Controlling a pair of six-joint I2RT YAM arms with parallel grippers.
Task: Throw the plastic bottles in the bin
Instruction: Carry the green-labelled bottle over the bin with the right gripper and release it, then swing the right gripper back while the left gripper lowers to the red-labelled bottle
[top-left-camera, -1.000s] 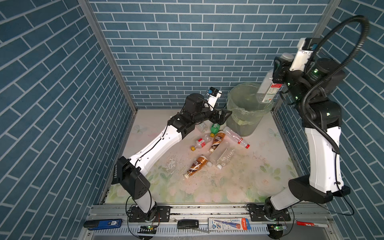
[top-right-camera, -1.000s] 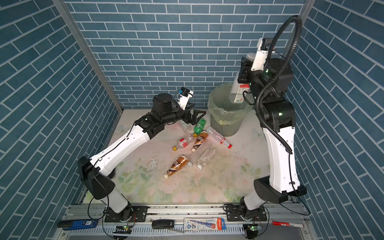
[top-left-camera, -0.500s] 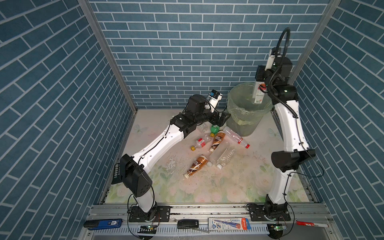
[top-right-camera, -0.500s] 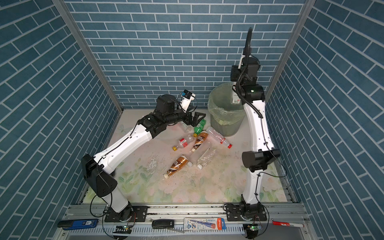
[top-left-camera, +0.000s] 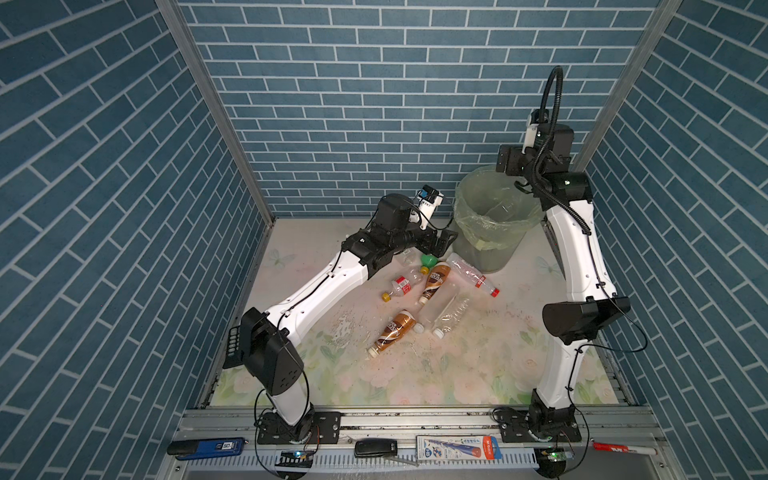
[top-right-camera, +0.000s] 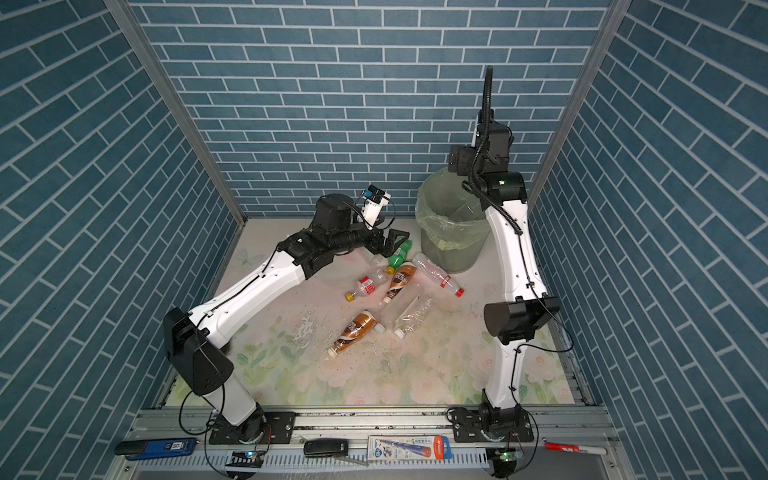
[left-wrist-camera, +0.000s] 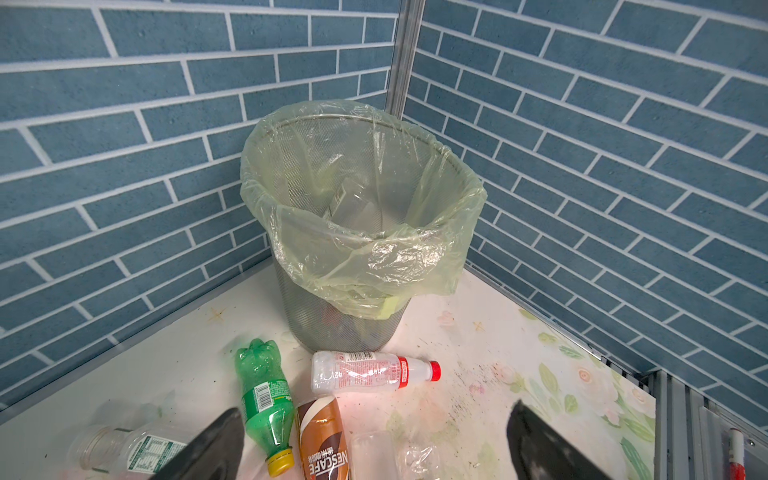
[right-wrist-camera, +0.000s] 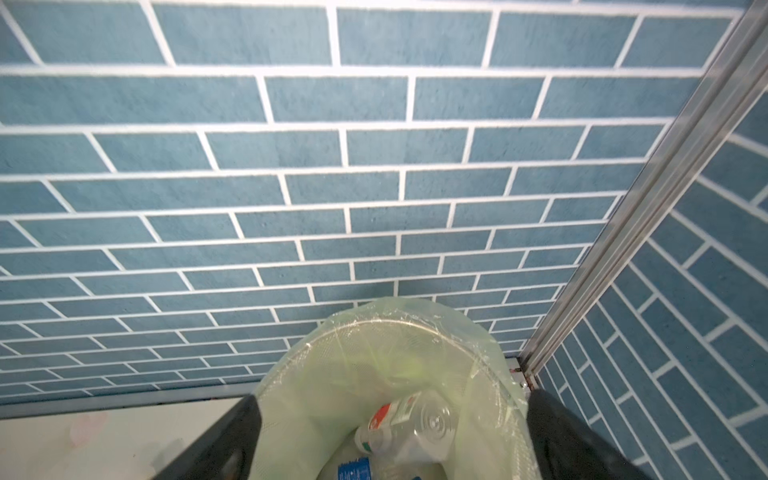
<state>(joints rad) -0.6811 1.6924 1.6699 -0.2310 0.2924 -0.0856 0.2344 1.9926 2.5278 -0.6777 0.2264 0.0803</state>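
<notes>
The bin (top-left-camera: 490, 232) stands in the far right corner of the counter (top-left-camera: 415, 374), close to both walls. We see the right end effector (right-wrist-camera: 392, 436) above its mouth, jaws wide and holding nothing. Clear bottles (right-wrist-camera: 411, 419) lie inside the liner. The left end effector (left-wrist-camera: 374, 432), likewise wide and unladen, hovers high over the loose cluster: a green bottle (left-wrist-camera: 262, 390), two brown bottles (top-left-camera: 435, 279) and several clear ones lying mid-counter, just before the bin and well apart from the side walls.
</notes>
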